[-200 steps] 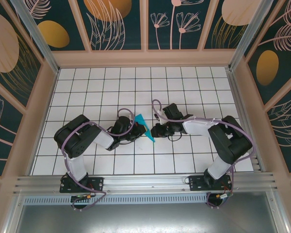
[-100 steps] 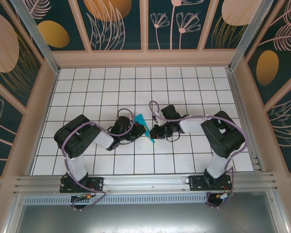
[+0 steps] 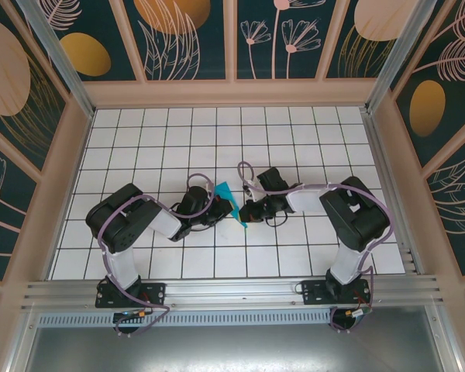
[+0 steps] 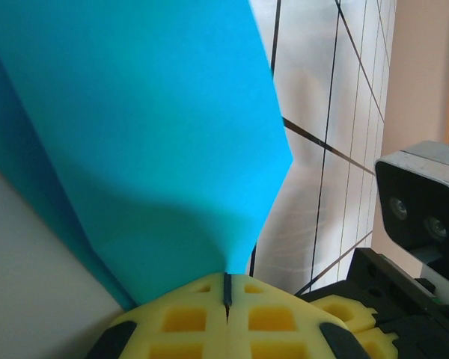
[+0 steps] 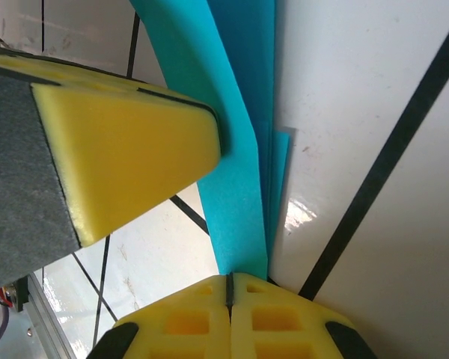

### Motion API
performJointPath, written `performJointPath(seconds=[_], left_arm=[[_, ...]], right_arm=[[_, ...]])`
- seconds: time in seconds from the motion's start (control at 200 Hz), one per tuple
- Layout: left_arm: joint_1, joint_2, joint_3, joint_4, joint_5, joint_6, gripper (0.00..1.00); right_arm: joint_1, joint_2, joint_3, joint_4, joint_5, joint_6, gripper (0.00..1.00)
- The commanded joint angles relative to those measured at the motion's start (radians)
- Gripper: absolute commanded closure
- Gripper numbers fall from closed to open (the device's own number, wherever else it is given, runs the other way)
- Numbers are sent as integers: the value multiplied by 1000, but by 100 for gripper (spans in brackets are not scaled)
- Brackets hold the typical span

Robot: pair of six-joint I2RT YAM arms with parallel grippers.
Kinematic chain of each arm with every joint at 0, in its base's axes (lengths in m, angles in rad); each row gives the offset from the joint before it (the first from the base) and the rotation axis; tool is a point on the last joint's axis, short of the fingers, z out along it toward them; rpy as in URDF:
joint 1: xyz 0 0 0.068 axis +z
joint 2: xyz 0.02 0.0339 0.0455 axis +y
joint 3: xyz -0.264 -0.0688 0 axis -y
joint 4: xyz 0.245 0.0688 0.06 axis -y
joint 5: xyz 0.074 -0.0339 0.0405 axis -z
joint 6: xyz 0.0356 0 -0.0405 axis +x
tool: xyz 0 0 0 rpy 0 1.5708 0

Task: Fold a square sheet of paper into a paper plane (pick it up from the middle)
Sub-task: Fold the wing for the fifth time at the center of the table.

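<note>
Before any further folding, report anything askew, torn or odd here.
No tear shows and nothing lies dropped. The folded teal paper is pinched by both the shut left claw and the shut right claw. One small oddity: beside the right claw its layers fan apart, with the edges not flush.

Left end effector point(image 3: 222, 206) and right end effector point(image 3: 246, 210) clamped shut

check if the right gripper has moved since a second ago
Yes. Against the floor grid in the top view, the right gripper has edged slightly down, onto the lower tip of the teal paper.
</note>
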Motion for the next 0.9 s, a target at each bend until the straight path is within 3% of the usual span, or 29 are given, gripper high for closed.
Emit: performJointPath(seconds=[0.0,0.32,0.46,0.61,0.896], left_arm=[[2,8,-41,-161,-71,-7,100],[2,3,-41,-179,-86,-3,100],[2,-3,-7,-178,-55,36,100],[2,-26,77,-290,-60,114,100],[2,4,81,-285,-55,102,100]], right_arm=[[23,-38,-52,-100,49,-30,96],[31,-145,-161,-125,111,15,96],[30,-142,-119,-131,143,0,96],[30,-154,-64,-121,135,-18,95],[30,-160,-10,-58,128,48,91]])
